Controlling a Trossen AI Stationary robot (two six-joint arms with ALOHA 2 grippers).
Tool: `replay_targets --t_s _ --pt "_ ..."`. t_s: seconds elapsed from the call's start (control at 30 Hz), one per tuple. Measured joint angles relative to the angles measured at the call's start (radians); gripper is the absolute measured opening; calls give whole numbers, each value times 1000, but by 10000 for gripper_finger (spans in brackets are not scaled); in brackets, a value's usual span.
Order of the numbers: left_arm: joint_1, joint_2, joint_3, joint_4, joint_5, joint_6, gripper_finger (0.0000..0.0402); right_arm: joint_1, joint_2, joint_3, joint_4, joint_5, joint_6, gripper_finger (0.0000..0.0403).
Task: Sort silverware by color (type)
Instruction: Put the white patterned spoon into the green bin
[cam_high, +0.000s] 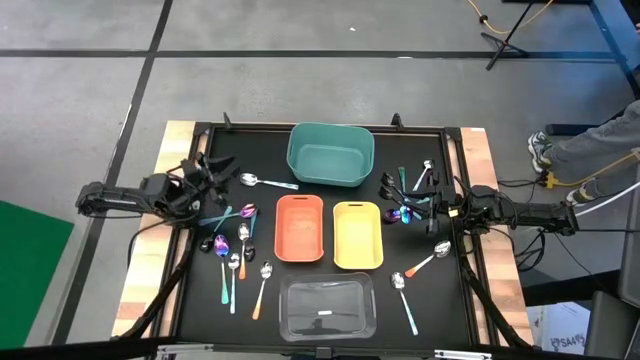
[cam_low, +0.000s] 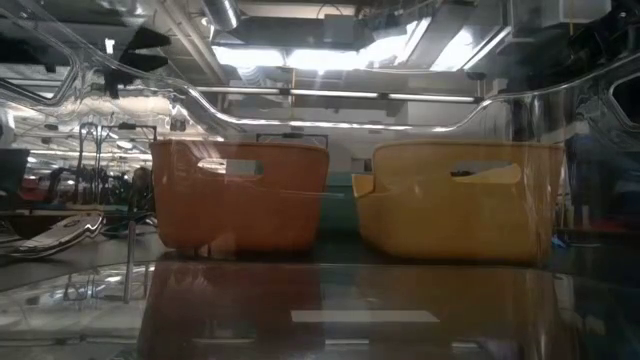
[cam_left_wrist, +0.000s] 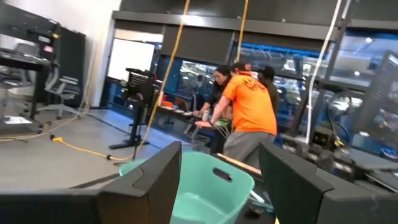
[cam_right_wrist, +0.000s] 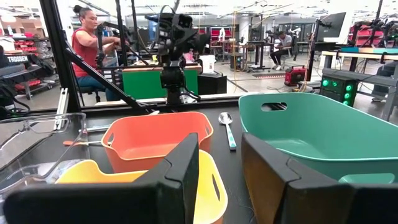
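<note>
The sort has barely begun: the orange bin (cam_high: 299, 228), yellow bin (cam_high: 357, 234), teal bin (cam_high: 331, 154) and clear bin (cam_high: 327, 307) all appear empty, and the silverware lies loose on the table, one cluster left of the orange bin (cam_high: 237, 245) and another to the right, beyond the yellow bin. The left gripper (cam_left_wrist: 217, 180) hangs left of the orange bin, jaws wide, holding nothing. The right gripper (cam_right_wrist: 217, 171) waits far right of the orange bin, jaws parted and empty. The next move probably calls for lowering onto one utensil.
</note>
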Motion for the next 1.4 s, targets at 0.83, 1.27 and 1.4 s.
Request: replay_targets --t_s 0.83,1.27,1.4 --pt "270 473 384 -307 301 19 208 0 0 0 -7 0 0 112" --pt "399 577 466 -532 587 18 208 0 0 1 -16 -5 0 112" --pt "440 619 466 -557 644 18 208 0 0 1 -18 -5 0 112"
